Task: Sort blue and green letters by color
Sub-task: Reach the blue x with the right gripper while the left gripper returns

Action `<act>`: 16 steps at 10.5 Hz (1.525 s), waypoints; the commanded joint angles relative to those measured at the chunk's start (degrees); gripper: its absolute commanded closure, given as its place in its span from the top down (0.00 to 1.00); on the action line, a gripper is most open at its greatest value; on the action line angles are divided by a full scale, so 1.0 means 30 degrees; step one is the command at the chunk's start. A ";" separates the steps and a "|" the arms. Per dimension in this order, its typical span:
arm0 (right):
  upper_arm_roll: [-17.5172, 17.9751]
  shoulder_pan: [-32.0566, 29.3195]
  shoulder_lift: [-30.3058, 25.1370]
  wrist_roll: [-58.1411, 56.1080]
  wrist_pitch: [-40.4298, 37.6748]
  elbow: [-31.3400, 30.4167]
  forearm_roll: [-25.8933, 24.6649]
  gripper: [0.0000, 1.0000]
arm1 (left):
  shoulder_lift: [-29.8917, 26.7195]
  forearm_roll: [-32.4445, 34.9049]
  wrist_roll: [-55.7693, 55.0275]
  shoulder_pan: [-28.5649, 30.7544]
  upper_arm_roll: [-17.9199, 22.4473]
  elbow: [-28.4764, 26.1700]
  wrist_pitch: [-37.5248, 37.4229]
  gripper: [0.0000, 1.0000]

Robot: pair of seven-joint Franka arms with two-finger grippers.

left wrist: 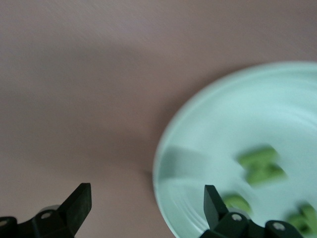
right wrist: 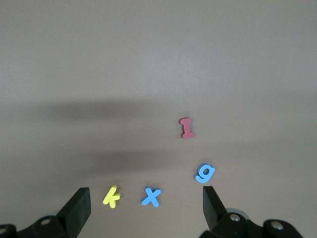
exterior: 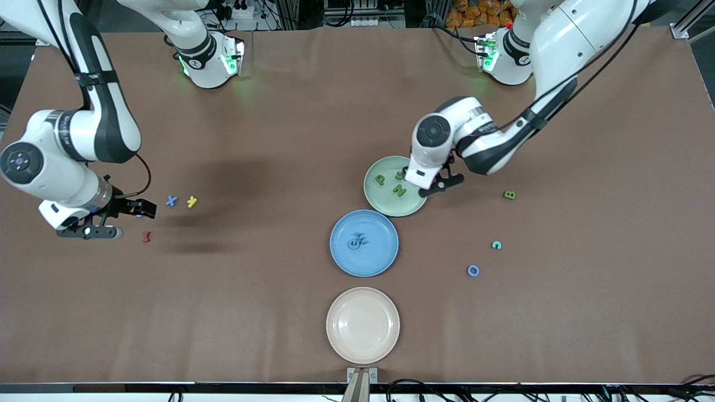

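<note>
Three plates. Green plate (exterior: 373, 196) holds three green letters (exterior: 399, 190); blue plate (exterior: 341, 258) two blue letters (exterior: 357, 240), overlapping; cream plate (exterior: 385, 343) none. On the counter (exterior: 279, 139): blue X (exterior: 171, 201), g (right wrist: 204, 173), green B (exterior: 509, 195). My right tool (exterior: 120, 220) open above g; left tool (exterior: 433, 187) open over green plate.

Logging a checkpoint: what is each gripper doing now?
Left gripper: open, empty, over the green plate.
Right gripper: open, empty, moving.

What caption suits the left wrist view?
Open left gripper over the green plate's rim, green letters lying inside.
</note>
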 commanded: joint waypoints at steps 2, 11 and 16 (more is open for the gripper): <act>0.0327 -0.1403 -0.1370 -0.0051 0.5670 -0.5044 -0.0352 1.00 | -0.0331 0.0865 0.2595 0.2191 0.0558 -0.0206 -0.0081 1.00; 0.0327 -0.1552 -0.0141 0.1031 1.0039 -0.7773 -0.0352 1.00 | -0.2382 0.2270 0.4095 0.5826 0.0177 -0.4368 0.3493 1.00; 0.0357 -0.1552 0.0534 0.1238 1.0072 -0.7744 -0.0323 1.00 | -0.2443 0.2272 0.7465 0.8612 0.0147 -0.4252 0.3493 1.00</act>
